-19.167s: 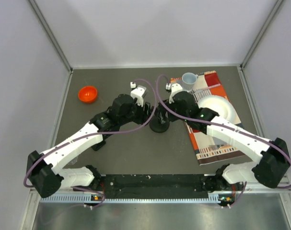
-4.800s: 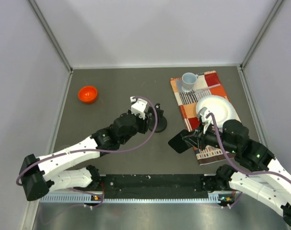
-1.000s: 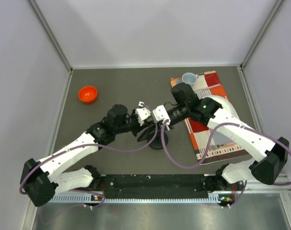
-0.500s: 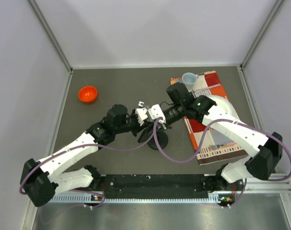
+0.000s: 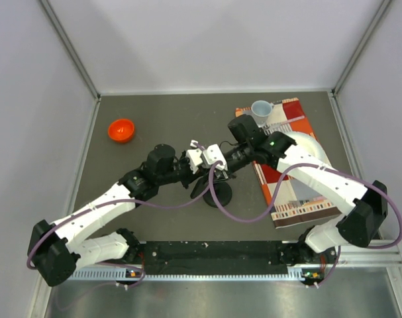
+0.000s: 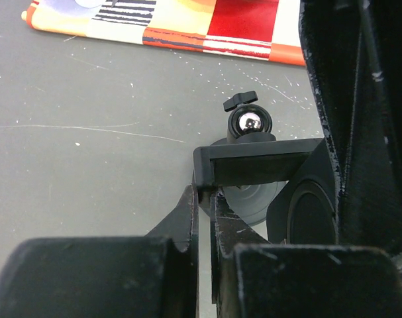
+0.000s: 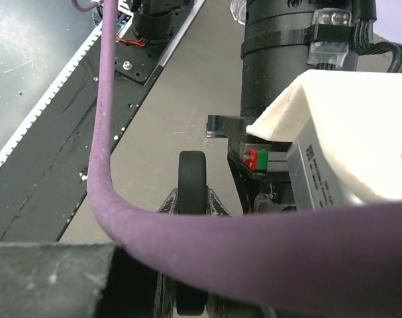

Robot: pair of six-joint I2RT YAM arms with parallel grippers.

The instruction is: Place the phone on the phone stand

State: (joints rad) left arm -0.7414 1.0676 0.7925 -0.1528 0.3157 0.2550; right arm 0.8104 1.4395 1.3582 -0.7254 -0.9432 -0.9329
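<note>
Right wrist: purple cable [image 7: 100, 132] crosses right jaws gripping phone [image 7: 192, 182] (left jaws pinch phone stand [image 6: 253, 162]).

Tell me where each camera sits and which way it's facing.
Top external: above and behind, looking down on the table; both arms show, meeting over the phone stand.
Left wrist: on the left arm, looking past the left fingers, clamped on the phone stand's cradle, toward the striped cloth.
Right wrist: on the right arm, looking past the right fingers, gripping the phone edge-on, toward the base rail.
Shared: top and left wrist both show the striped cloth.
</note>
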